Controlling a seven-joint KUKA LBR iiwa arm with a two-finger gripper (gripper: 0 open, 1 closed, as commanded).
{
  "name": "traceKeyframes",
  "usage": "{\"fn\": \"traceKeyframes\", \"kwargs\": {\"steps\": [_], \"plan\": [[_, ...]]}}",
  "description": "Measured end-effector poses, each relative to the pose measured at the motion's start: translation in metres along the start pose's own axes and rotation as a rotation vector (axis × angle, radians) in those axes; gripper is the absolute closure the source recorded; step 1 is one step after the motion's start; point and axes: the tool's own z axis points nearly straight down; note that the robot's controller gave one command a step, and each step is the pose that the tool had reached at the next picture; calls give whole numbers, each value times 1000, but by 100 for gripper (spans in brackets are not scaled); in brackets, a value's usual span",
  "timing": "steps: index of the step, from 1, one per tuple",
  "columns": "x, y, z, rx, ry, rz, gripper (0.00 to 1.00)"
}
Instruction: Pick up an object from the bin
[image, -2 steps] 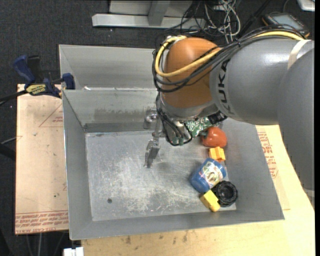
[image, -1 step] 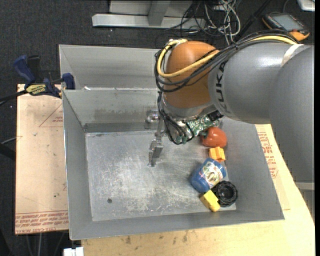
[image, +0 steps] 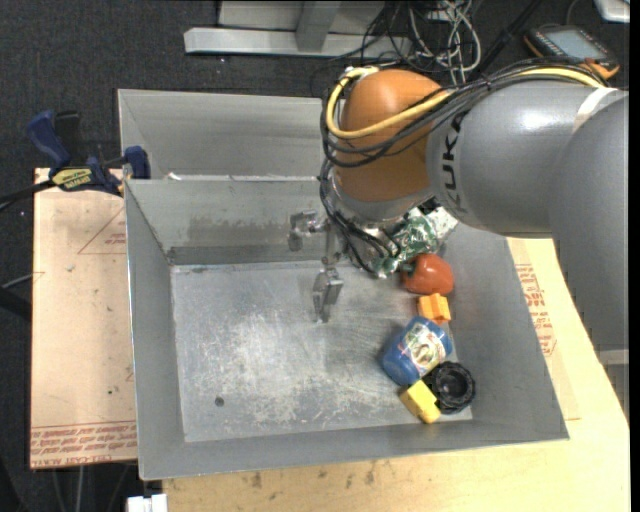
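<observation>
My gripper (image: 313, 262) hangs under the orange dome over the bin's middle back, above bare floor. Its two metal fingers stand apart, one fingertip (image: 324, 294) low and the other (image: 300, 231) nearer the back wall, with nothing between them. Closest to it, to the right, lies a crumpled green and white wrapper (image: 416, 238), partly under the wrist. A red rounded thing (image: 431, 272) sits just beside the wrapper. Below it lies a small orange block (image: 435, 307).
Further down the right side lie a blue and white pouch-like thing (image: 414, 350), a black round cap (image: 451, 385) and a yellow block (image: 420, 402). The arm covers the bin's back right corner. Bare floor stretches across the left half.
</observation>
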Motion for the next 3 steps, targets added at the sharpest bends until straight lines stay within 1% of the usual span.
{"fn": "traceKeyframes", "kwargs": {"steps": [1, 2, 3], "plan": [[-1, 1, -10, 1, -2, -88, 0], [-11, -13, -10, 0, -2, -128, 100], [-11, -13, -10, 0, -2, -127, 100]]}}
